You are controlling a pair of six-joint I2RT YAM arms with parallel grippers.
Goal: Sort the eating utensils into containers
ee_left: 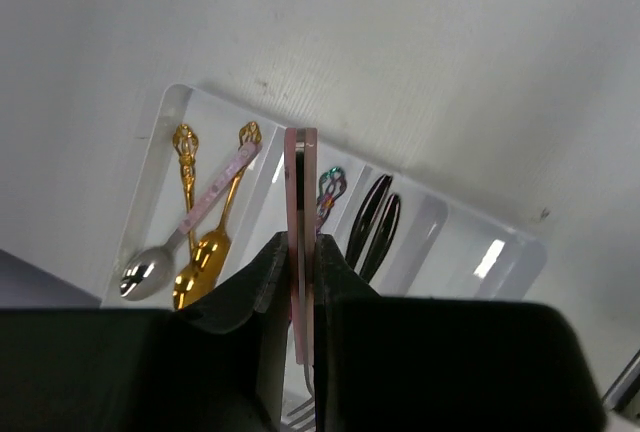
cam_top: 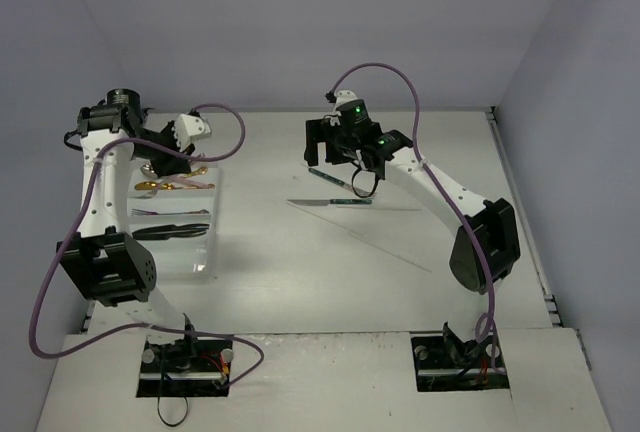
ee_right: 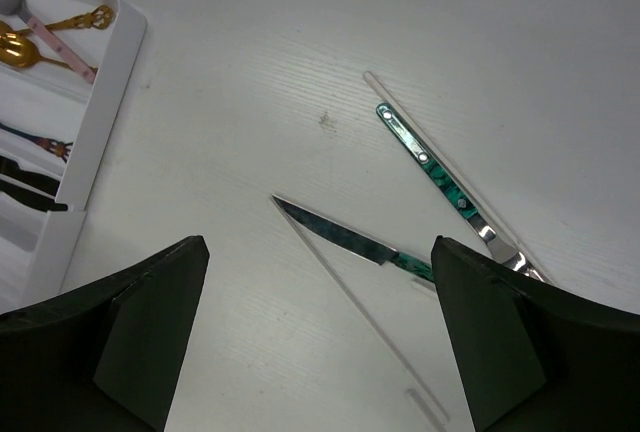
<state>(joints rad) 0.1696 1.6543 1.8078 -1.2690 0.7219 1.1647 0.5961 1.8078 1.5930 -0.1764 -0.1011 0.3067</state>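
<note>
My left gripper is shut on a pink-handled fork, held over the white divided tray; the tines show below the jaws. The tray holds two gold spoons, a pink-handled silver spoon, black knives and an ornate multicoloured handle. In the top view the left gripper hovers over the tray's far end. My right gripper is open above a green-handled knife. A second green-handled utensil and thin pale sticks lie beside it.
The right gripper is at the table's centre back, with the knife just in front of it. A long pale stick lies diagonally to the right. Purple cables loop over both arms. Grey walls enclose the table.
</note>
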